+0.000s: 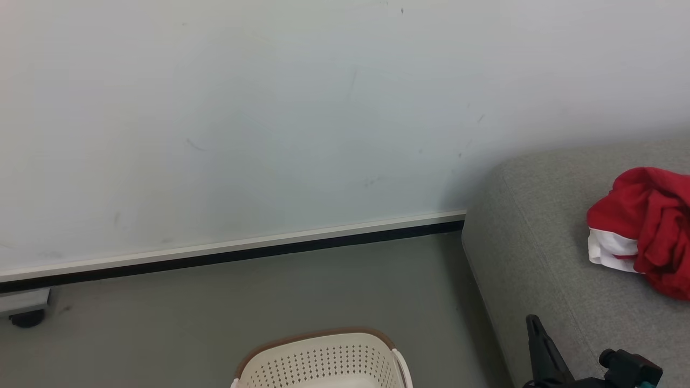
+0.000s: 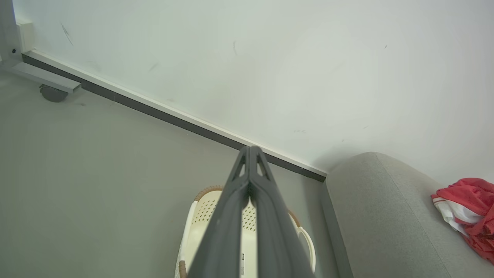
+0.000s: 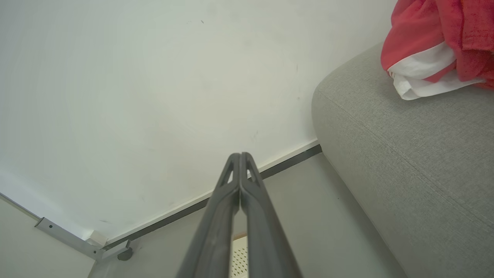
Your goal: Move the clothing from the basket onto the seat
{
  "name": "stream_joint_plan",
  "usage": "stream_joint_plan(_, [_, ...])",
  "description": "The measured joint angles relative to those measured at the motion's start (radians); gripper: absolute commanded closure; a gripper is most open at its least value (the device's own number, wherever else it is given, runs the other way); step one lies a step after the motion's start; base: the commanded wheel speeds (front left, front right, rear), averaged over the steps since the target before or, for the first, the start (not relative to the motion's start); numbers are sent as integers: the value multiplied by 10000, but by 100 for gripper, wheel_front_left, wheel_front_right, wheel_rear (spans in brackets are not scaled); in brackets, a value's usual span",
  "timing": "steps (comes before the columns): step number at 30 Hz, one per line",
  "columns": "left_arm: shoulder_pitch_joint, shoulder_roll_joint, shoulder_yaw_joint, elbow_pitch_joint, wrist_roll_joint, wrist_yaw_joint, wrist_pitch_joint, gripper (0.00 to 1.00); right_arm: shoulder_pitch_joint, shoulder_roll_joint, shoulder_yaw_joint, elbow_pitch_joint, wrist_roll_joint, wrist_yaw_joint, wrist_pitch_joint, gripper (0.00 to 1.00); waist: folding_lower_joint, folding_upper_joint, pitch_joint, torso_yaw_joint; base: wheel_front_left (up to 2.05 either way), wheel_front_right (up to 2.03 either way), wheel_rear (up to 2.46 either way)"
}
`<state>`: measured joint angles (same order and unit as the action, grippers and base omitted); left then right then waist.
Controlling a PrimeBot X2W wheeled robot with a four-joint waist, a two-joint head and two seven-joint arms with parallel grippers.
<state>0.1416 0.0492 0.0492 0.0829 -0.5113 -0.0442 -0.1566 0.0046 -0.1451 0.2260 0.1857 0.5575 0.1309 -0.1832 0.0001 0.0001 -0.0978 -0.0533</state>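
Observation:
The clothing (image 1: pixel 647 231), a crumpled red heap with a white panel, lies on the light-grey seat (image 1: pixel 539 258) at the right. It also appears in the wrist views as clothing (image 2: pixel 467 200) and clothing (image 3: pixel 424 46). The cream basket (image 1: pixel 323 361) with its brown rim stands on the floor left of the seat. The part of the basket's (image 2: pixel 200 216) inside that I see is bare, and my fingers hide the rest. My left gripper (image 2: pixel 250 148) hangs shut and empty above it. My right gripper (image 3: pixel 240 155) is shut and empty, low beside the seat's front; the right gripper (image 1: pixel 533 326) sits at the head view's lower right.
A pale wall with a dark skirting strip (image 1: pixel 269 253) runs behind the basket and meets the seat's (image 3: pixel 405 154) rounded end. A grey metal foot on a black caster (image 1: pixel 24 310) stands on the grey floor at the far left.

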Motion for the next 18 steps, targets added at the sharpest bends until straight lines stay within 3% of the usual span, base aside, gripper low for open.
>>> stream_joint_plan(18, [-910, -2, 176, 704, -2767, -245, 727, 100, -585, 159, -773, 447, 2811, -2, 692, 100, 0, 0, 190, 96, 0, 0, 0])
